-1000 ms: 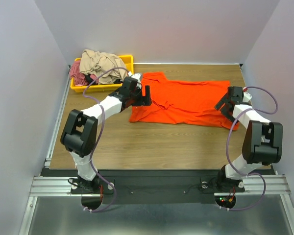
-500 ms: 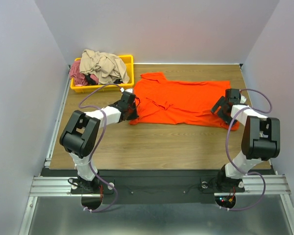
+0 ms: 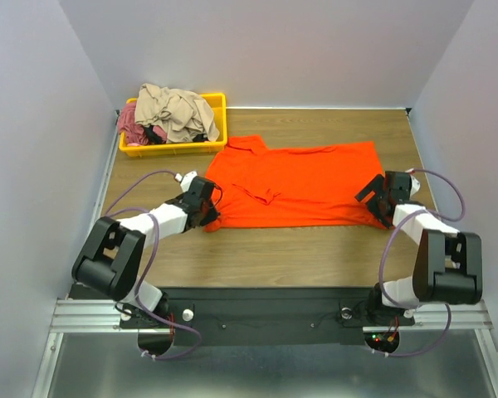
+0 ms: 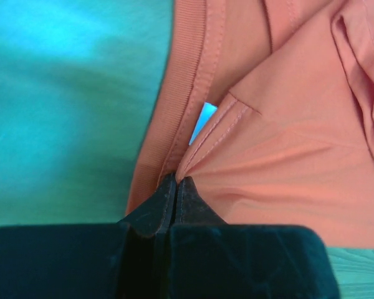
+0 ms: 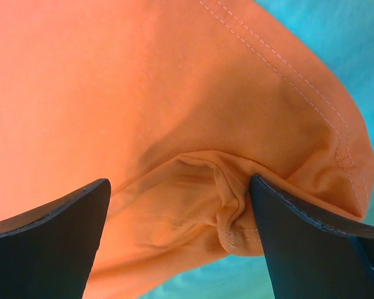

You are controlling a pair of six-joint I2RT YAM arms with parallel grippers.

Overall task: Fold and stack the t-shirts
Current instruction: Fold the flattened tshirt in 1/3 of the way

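currently the orange t-shirt (image 3: pixel 303 184) lies lengthwise between the left and right edges of the bench (image 3: pixel 266 257), the left gripper (image 4: pixel 176 187) pinched shut on its collar end, the right gripper (image 5: pixel 181 187) spread apart around the hem corner.

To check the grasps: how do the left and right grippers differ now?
The left gripper is shut; the right gripper is open. The left gripper pinches the orange t-shirt beside its collar; the right gripper straddles a bunched hem corner. Both sit at the shirt's near edge.

Both arms low and outstretched, left gripper (image 4: pixel 176 182) pinched closed, right gripper (image 5: pixel 177 187) spread wide.
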